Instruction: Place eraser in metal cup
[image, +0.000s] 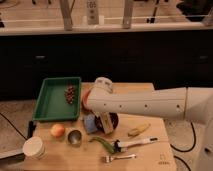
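The metal cup (75, 136) is a small, shiny round cup standing on the wooden table (150, 157), just right of an orange (57, 130). My white arm reaches in from the right, and the gripper (98, 123) hangs down a short way right of the cup, over the rim of a dark bowl (113, 121). A pale blue piece (90, 123) shows at the gripper's left side; I cannot tell whether it is the eraser or part of the hand. No eraser shows plainly anywhere else.
A green tray (50, 102) holding dark grapes (70, 93) lies at the back left. A white paper cup (34, 147) stands at the front left corner. A banana (138, 130), green pepper (103, 142), brush (134, 143) and fork (120, 158) lie in front.
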